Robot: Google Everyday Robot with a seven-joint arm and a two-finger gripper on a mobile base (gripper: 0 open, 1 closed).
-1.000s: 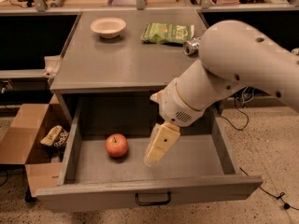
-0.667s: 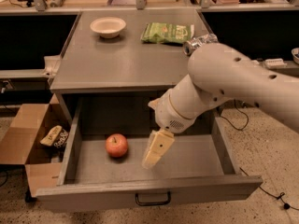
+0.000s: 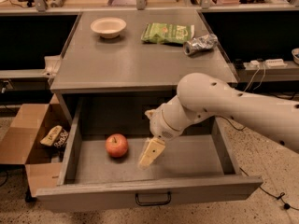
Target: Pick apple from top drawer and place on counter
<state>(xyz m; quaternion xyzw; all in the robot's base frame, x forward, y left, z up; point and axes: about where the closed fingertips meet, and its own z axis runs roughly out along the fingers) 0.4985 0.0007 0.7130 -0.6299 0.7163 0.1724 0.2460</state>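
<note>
The red apple (image 3: pixel 117 145) lies on the floor of the open grey top drawer (image 3: pixel 149 188), left of the middle. My gripper (image 3: pixel 150 154) hangs inside the drawer from the white arm (image 3: pixel 224 107), pointing down and left, just right of the apple and apart from it. The grey counter (image 3: pixel 140 55) lies above the drawer.
On the counter stand a white bowl (image 3: pixel 108 27), a green chip bag (image 3: pixel 167 33) and a crushed silver can (image 3: pixel 200 44). A brown cardboard box (image 3: pixel 28 139) with packets sits on the floor left of the drawer. The drawer has a black handle (image 3: pixel 153 199).
The arm has swung lower and to the left, carrying the gripper closer to the apple. The can on the counter has come fully into view. The apple has not moved.
</note>
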